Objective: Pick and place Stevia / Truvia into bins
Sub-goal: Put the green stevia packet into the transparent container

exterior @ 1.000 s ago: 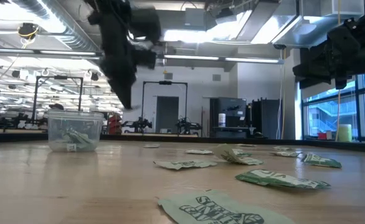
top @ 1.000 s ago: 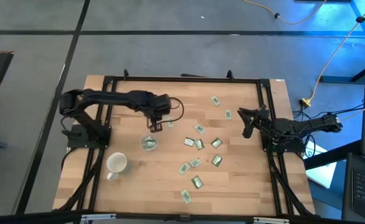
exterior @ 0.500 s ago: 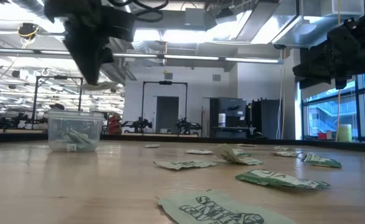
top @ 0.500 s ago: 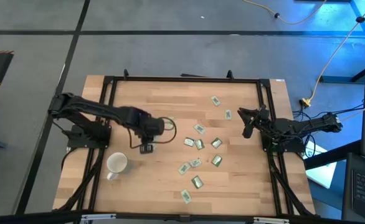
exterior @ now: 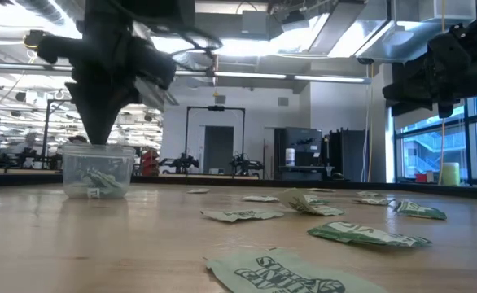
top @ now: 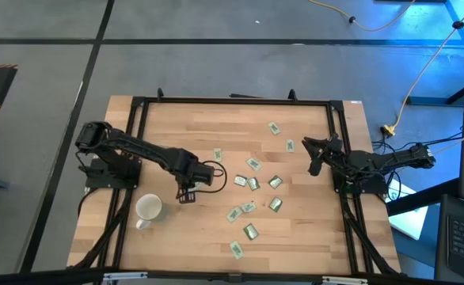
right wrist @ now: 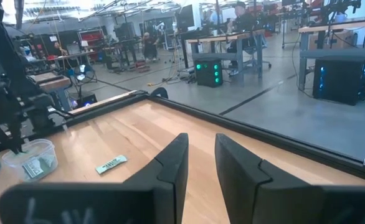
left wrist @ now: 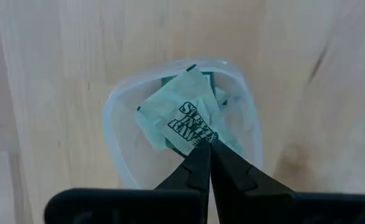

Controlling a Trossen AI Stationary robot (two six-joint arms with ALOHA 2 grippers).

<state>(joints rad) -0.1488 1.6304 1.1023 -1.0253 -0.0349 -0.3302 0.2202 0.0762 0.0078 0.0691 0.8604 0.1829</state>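
Note:
A clear plastic cup (exterior: 98,171) stands on the wooden table with green and white sachets in it. My left gripper (left wrist: 206,148) points down right over the cup's mouth (left wrist: 114,112), shut on one Stevia sachet (left wrist: 176,118). In the high view the left gripper (top: 186,194) hides the cup. Several more sachets (top: 252,164) lie flat across the table's middle. My right gripper (top: 313,157) waits at the right edge, held level and open (right wrist: 199,163). My left gripper pinches the sachet by one edge (left wrist: 198,138) between its two fingertips (left wrist: 189,171). The fingers come from above and point down. The sachet hangs crumpled below them, over the cup's opening and clear of the table.
A white mug (top: 148,208) stands near the cup, toward the table's near left. Loose sachets (exterior: 242,215) lie close in front of the low camera. A black frame (top: 232,100) runs round the table.
My left gripper, shut on the sachet throughout, has swung from the table's middle toward the near edge and sunk a little. It now stands over the cup, which showed uncovered a second ago.

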